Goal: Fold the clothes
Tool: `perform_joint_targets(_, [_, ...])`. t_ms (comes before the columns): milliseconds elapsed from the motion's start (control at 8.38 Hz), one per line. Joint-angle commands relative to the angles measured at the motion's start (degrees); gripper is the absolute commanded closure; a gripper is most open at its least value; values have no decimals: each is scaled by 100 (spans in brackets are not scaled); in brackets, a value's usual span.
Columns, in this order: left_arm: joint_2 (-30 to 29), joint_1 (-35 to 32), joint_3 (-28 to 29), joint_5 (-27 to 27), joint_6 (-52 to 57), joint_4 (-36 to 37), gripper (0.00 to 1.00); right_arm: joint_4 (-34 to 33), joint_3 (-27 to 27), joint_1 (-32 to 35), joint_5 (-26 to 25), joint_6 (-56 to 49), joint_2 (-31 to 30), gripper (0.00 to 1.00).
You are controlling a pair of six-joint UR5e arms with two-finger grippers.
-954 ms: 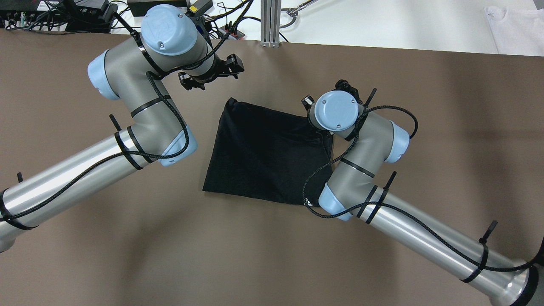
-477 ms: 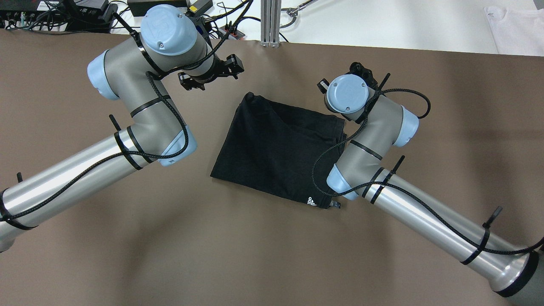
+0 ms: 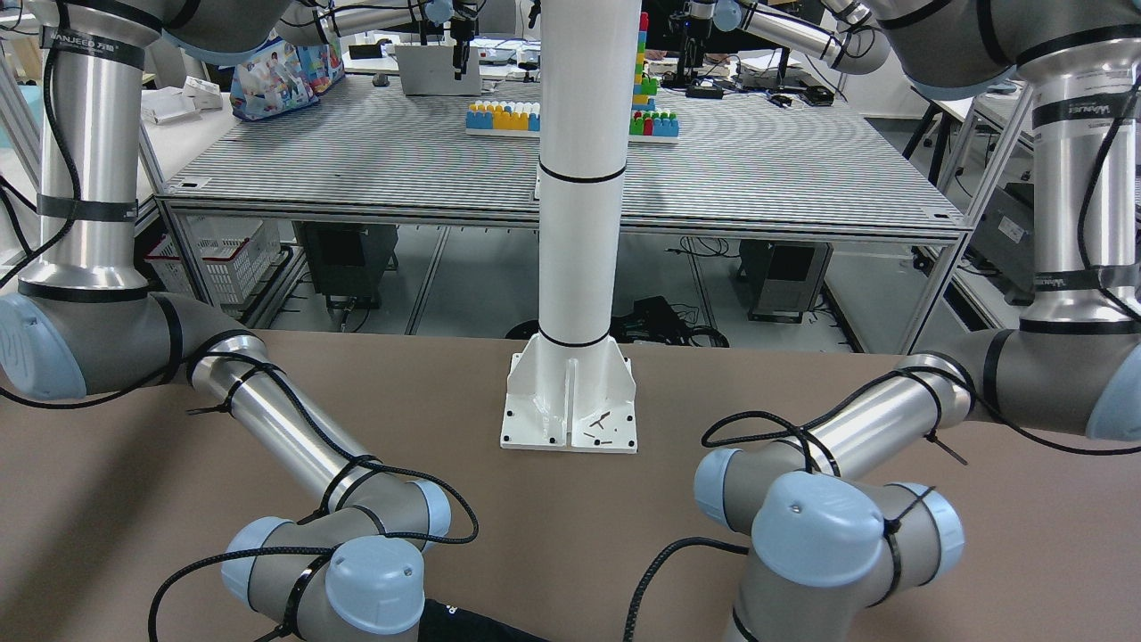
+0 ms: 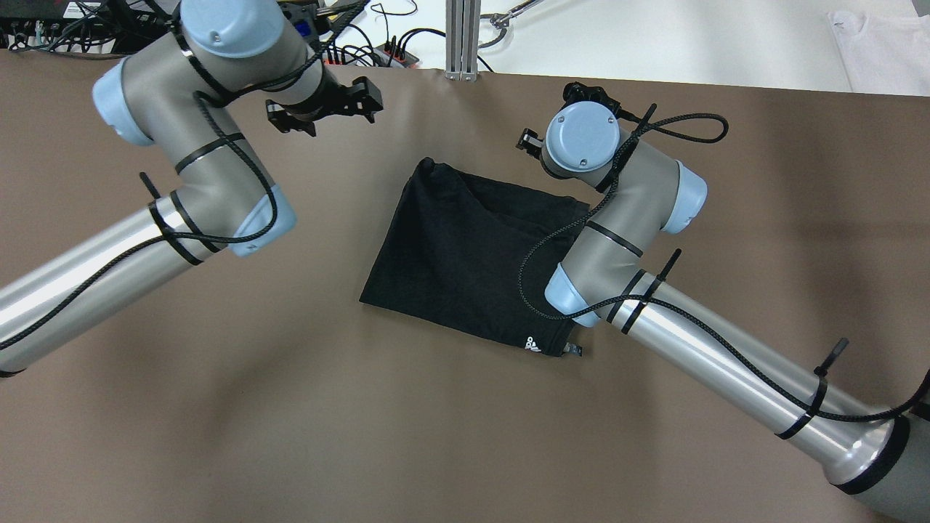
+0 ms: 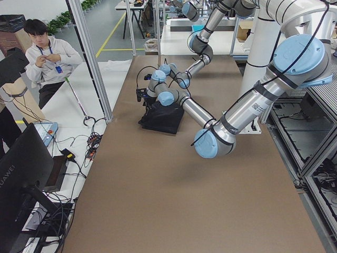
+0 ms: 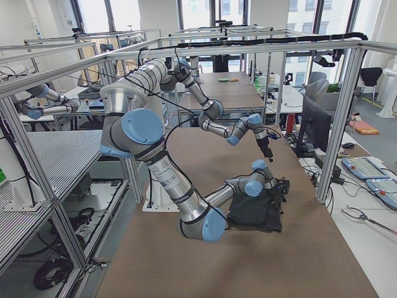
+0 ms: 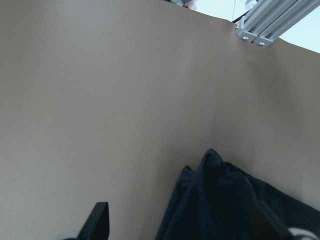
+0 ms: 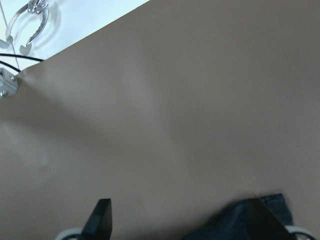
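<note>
The left hand (image 4: 325, 110) hangs spread wide and empty above the surface (image 4: 290, 421) near its far edge, a little apart from the black garment (image 4: 465, 254). The right hand (image 8: 182, 225), also spread and holding nothing, hovers just beyond the garment's corner on the right, toward the far edge. The garment lies folded in a rough rectangle mid-surface, nearer the far edge. Its small white mark (image 4: 532, 342) is at the near corner beside the right arm (image 4: 690, 341).

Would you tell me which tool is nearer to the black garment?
Right. The right tool sits just past the far right corner of the black garment; that corner shows beside one finger in its wrist view. The left tool is off the far left corner, farther away.
</note>
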Motion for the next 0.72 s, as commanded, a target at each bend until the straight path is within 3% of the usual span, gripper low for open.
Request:
perform_joint_targets(0, [1223,-659,-449,-150,1794,3,0,-359,325,303,231,-2389,-673,5])
perform_joint_targets(358, [2525,-1712,-643,7,4017,-23,0,-378,1896,1364,231,-5114,-2867,5])
perform_joint_targets(596, [3089,-2643,-661,297,5626,-32,0,-378,2558,2270,231,-6568,-3872,5])
